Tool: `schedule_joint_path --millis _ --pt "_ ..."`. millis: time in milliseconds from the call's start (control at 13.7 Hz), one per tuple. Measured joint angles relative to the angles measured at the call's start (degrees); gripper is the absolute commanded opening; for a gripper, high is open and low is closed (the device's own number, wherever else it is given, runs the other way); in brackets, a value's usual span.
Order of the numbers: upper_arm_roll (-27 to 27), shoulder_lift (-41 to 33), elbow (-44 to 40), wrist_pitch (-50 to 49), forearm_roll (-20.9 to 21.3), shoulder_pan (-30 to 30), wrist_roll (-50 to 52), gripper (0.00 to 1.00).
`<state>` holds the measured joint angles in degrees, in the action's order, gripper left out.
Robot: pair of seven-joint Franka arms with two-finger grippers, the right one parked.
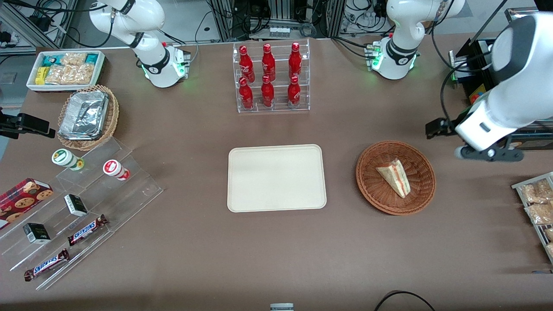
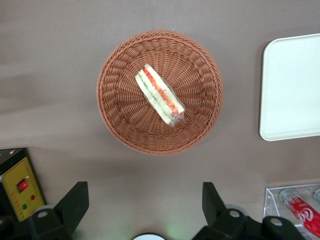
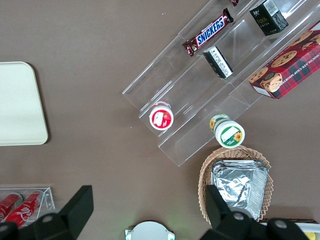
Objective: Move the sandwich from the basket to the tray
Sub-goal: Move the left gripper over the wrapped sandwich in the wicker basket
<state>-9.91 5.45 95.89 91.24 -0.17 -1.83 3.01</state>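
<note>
The sandwich (image 1: pixel 395 177), a pale wedge with red and green filling, lies in the round reddish-brown basket (image 1: pixel 367 181). The cream tray (image 1: pixel 276 178) lies flat beside the basket, toward the parked arm's end, with nothing on it. My left gripper (image 1: pixel 437 128) hangs in the air a little farther from the front camera than the basket, toward the working arm's end. In the left wrist view the gripper (image 2: pixel 144 190) is open and holds nothing, well above the table, with the sandwich (image 2: pixel 160 96), the basket (image 2: pixel 115 100) and part of the tray (image 2: pixel 292 90) in sight.
A clear rack of red bottles (image 1: pixel 271 77) stands farther from the front camera than the tray. A tan wicker basket of foil containers (image 1: pixel 88 116), a white snack bin (image 1: pixel 65 69) and a clear stepped stand with candy bars (image 1: pixel 77 207) lie toward the parked arm's end. Snack packets (image 1: pixel 538 203) lie at the working arm's end.
</note>
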Motion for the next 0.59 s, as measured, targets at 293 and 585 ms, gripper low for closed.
schedule_joint_path --millis 293,585 --pt "0.0 -0.2 9.5 11.0 0.0 0.0 1.7 1.00" --pt "-0.3 -1.5 20.3 24.4 0.0 0.0 5.4 1.00"
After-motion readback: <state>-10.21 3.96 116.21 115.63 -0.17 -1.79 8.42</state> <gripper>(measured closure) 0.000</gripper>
